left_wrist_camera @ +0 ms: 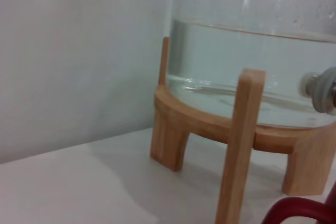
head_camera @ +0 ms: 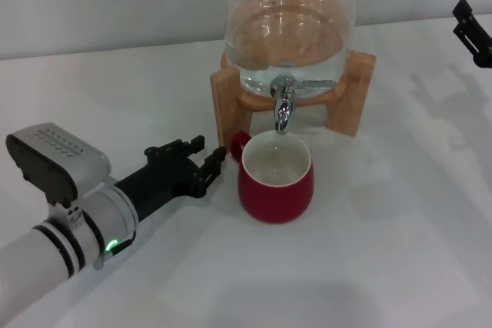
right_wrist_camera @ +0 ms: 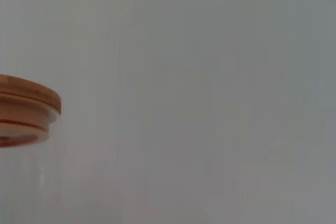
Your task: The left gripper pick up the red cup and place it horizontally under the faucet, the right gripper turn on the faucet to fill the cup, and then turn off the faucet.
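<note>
The red cup (head_camera: 275, 183) stands upright on the white table, its mouth directly under the spout of the chrome faucet (head_camera: 283, 110). The inside looks white and dry. Its small handle (head_camera: 236, 144) points toward my left gripper (head_camera: 207, 155), which lies low on the table just left of the cup, open, with nothing between its fingers and a small gap to the handle. The left wrist view shows the cup's handle (left_wrist_camera: 294, 211) at the edge and part of the faucet (left_wrist_camera: 321, 95). My right gripper (head_camera: 472, 31) is raised at the far right edge, away from the faucet.
The faucet is fitted to a clear glass dispenser (head_camera: 288, 28) holding water, set on a wooden stand (head_camera: 350, 97). The stand's legs (left_wrist_camera: 239, 145) flank the cup. The dispenser's wooden lid (right_wrist_camera: 23, 109) shows in the right wrist view. A pale wall rises behind the table.
</note>
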`<state>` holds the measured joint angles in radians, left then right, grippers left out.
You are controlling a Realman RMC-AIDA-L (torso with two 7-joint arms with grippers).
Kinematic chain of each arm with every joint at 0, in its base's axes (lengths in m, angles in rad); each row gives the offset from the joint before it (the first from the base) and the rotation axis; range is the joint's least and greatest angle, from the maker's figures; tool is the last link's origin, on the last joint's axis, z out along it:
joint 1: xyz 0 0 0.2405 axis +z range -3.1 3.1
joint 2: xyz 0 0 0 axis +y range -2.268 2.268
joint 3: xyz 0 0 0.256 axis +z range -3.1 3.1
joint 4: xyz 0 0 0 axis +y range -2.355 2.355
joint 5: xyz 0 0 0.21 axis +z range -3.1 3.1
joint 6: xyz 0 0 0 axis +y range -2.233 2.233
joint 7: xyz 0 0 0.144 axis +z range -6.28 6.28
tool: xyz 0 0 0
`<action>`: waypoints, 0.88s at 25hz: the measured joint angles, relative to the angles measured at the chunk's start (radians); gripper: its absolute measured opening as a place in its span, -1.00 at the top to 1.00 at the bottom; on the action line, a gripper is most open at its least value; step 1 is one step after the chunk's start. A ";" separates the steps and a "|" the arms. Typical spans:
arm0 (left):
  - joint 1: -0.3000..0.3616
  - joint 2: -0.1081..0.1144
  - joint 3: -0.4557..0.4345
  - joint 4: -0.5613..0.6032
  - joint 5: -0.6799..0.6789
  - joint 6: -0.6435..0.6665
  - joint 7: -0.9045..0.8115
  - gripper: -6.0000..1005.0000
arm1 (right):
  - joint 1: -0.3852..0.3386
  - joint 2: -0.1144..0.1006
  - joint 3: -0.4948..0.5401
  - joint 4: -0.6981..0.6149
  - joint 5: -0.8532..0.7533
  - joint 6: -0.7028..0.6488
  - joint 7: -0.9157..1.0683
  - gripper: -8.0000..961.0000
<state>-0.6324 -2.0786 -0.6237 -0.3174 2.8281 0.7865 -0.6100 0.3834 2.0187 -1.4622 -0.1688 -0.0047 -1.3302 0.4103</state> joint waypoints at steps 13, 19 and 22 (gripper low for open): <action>0.052 0.001 -0.100 -0.068 -0.001 -0.116 0.118 0.14 | -0.002 0.000 -0.001 0.001 0.000 -0.001 0.002 -0.68; 0.094 0.005 -0.154 -0.101 0.002 -0.132 0.162 0.12 | 0.002 -0.001 -0.001 0.005 0.000 0.001 0.002 -0.68; 0.107 0.007 -0.175 -0.101 0.003 -0.141 0.169 0.11 | 0.004 -0.002 -0.001 0.004 0.002 0.003 0.002 -0.68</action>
<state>-0.5256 -2.0718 -0.7991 -0.4189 2.8310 0.6450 -0.4406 0.3871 2.0171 -1.4633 -0.1650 -0.0030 -1.3274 0.4126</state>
